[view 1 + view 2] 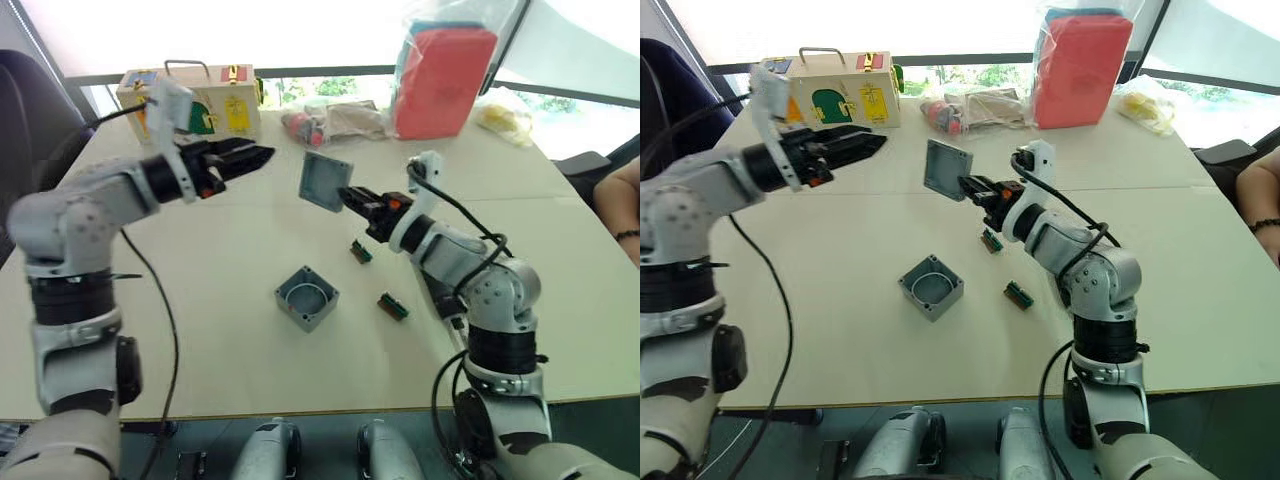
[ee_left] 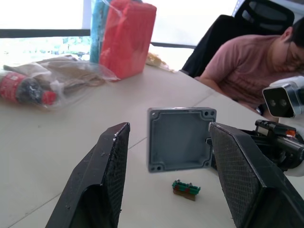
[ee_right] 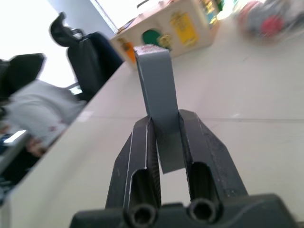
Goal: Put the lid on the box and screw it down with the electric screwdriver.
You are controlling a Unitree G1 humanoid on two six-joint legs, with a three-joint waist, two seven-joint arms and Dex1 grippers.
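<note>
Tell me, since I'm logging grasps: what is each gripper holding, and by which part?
Right gripper pinches the lid by one edge, off the table. Left gripper is open, empty.

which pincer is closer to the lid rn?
Right. The right pincer is clamped on the lid, holding it up above the table. The left pincer is open, off to the lid's left, not touching it.

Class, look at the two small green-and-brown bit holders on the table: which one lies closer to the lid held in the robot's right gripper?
The farther bit holder, lying almost under the right gripper holding the lid; the other bit holder lies nearer the robot, beside the box.

Beige table [image 1: 250, 370]; bright windows [image 1: 300, 30]; black chair [image 2: 266, 19]
</note>
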